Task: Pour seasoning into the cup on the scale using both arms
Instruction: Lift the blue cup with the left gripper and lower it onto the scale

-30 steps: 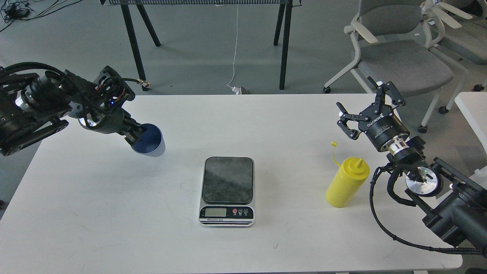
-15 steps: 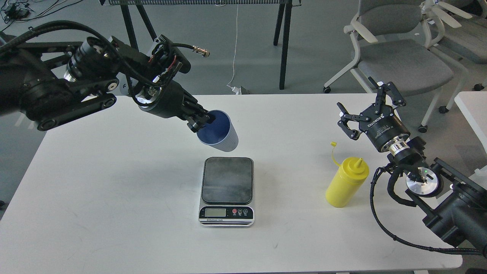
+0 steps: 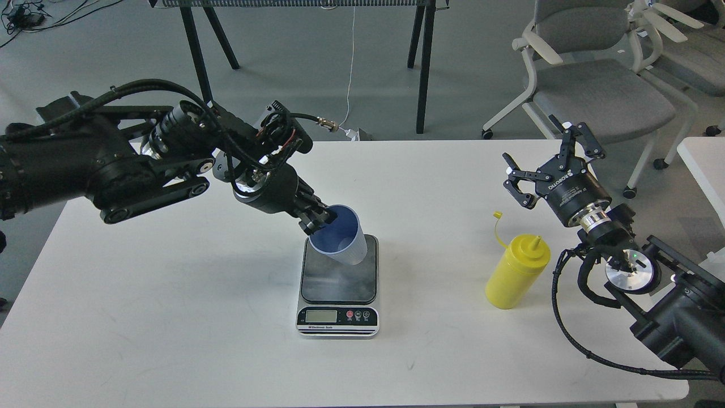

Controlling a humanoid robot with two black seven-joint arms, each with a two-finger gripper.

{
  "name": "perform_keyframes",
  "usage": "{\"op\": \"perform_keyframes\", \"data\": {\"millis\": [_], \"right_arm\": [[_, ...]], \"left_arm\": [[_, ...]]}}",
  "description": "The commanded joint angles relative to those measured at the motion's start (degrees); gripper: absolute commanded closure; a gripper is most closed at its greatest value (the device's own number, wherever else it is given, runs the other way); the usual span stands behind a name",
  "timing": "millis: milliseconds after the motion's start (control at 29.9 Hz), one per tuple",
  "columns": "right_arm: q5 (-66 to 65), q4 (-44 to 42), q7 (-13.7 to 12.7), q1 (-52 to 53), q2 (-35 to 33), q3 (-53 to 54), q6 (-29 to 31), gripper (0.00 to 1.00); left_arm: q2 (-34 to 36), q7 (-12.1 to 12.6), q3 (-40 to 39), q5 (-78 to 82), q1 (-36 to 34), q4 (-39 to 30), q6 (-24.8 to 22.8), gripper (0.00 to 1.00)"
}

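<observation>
Bright, even overhead light, soft faint shadows on the white table (image 3: 170,317), sharp focus throughout.

Setting reads as an office used as a robot test lab. I work at a plain white table (image 3: 170,317) on grey floor (image 3: 306,85). Grey wheeled office chairs (image 3: 595,85) at 2 o'clock, black trestle legs (image 3: 422,62) at 12, loose cables (image 3: 22,17) at 10.

My left gripper (image 3: 318,221) gripped the tilted cup (image 3: 342,242) over the scale (image 3: 338,283), possibly touching its platform, while my right gripper (image 3: 545,165) hung spread above the seasoning (image 3: 516,273).
</observation>
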Motion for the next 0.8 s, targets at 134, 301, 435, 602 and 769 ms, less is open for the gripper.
{"op": "perform_keyframes", "data": {"millis": [134,301,435,602,769], "right_arm": [[0.0,0.0,0.8,-0.4,0.0,0.0,0.0,0.01],[0.0,0.0,0.8,-0.6,-0.5,0.0,0.0,0.01],[0.0,0.0,0.8,-0.6,-0.5,0.1,0.0,0.01],[0.0,0.0,0.9,-0.6,-0.4,0.0,0.0,0.01],[0.0,0.0,0.9,-0.6,-0.4,0.0,0.0,0.01]], "left_arm": [[-1.6,0.0,0.1,0.1,1.8,0.8,0.0,0.98],[-2.2,0.0,0.1,0.1,2.0,2.0,0.0,0.96],[-2.1,0.0,0.3,0.1,1.9,2.1,0.0,0.85],[-1.9,0.0,0.2,0.0,2.0,2.1,0.0,0.65],[-1.6,0.0,0.3,-0.5,2.0,2.1,0.0,0.51]]}}
